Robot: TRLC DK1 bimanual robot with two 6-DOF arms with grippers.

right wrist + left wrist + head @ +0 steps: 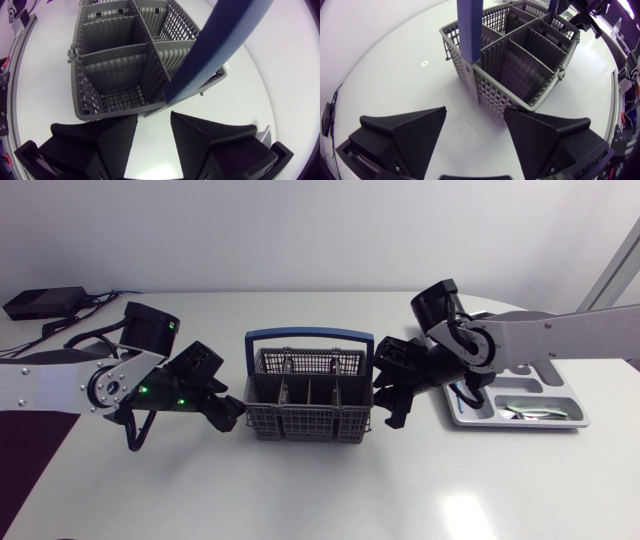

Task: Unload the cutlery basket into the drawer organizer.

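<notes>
The left gripper (475, 114) sits closest to its wrist camera. Its two broad wedge fingers (405, 132) are matte black with a fine knurled grain on their inner faces, and they are spread wide with only bare white table (395, 65) between them. Just ahead of them stands the cutlery basket (520, 65), a grey plastic box with perforated lattice walls and ribbed dividers that split it into compartments. A flat blue handle (470, 30) rises upright from its near end wall. The right gripper (154, 120) faces the basket's opposite end. Its fingers are the same black textured wedges and are also parted, though the gap is clearly narrower, and they hold nothing; the basket's corner lies just ahead of their tips (whether a tip brushes the plastic is hard to judge here). From above, the basket (308, 405) stands mid-table between both grippers. The left arm (60, 385) comes in low from the side with its wrist bent down toward the basket's end, and green lights show on its black joints. The right arm (560, 335) stretches in over the drawer organizer (580, 420), a pale grey moulded tray just beside the basket that holds what seem to be a few metal pieces.
</notes>
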